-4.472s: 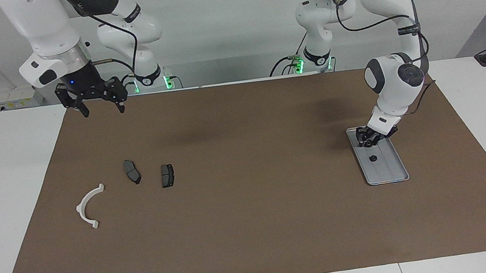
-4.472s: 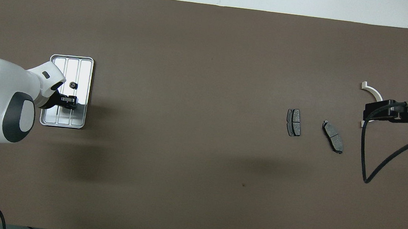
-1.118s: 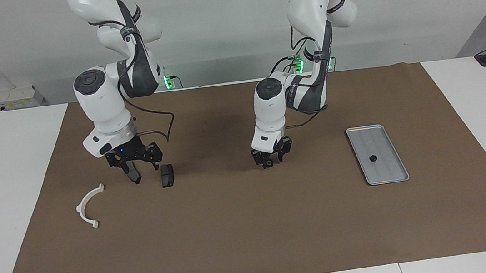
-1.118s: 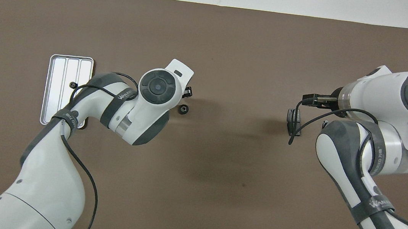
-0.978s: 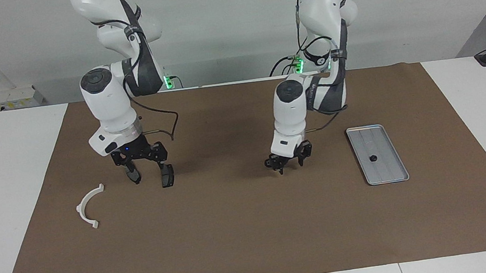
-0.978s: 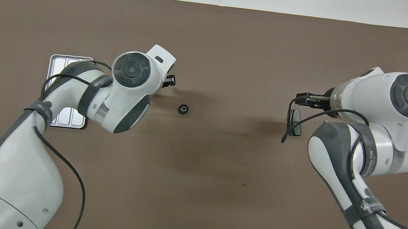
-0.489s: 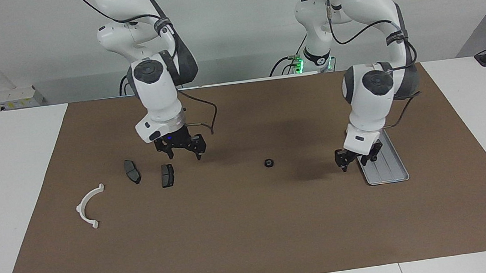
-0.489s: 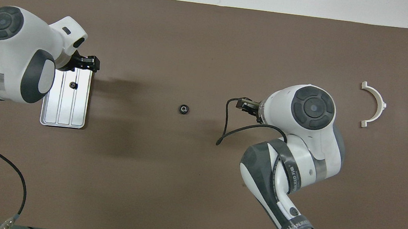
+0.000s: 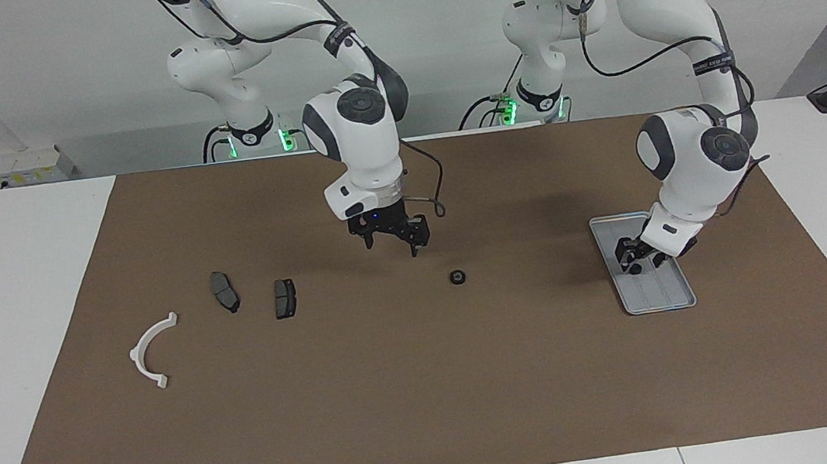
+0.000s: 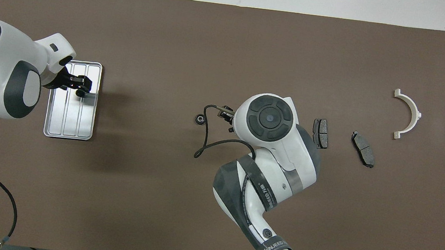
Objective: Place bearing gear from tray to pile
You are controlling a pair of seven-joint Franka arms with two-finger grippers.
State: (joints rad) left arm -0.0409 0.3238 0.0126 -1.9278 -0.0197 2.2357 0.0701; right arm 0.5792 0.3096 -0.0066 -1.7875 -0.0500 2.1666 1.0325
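Bearing gear [image 9: 457,277] lies loose on the brown mat [image 9: 431,386] mid-bench. On the facing view's clock the tray [image 9: 674,294] is at its 3 o'clock and the pile [image 9: 285,298] well off at its 9 o'clock, so I judge this one about halfway home.

My right tool [image 9: 392,244] hangs over the mat with its fingertips spread wide and nothing between them. The bearing gear is near it, at about its 4 o'clock, and not touched. The step in hand, as I read it, is the right arm's pick-up. The next move calls for centring the tool over the gear, coming straight down and closing on a very small round part (little margin for a sideways miss). Then it goes across to the two brake pads [image 9: 225,291] and the white bracket [image 9: 154,351].

My left tool [image 9: 639,262] is low over the tray's floor. Its fingers are part open, not closed on anything.

The facing view gives me the right tool's height off the mat and the gap between its tips, where the overhead view mostly hides it under the wrist. The overhead view shows a second gear [image 10: 80,93] on the tray, just at the left tool's fingers. From the facing side I can't separate it from the tool.
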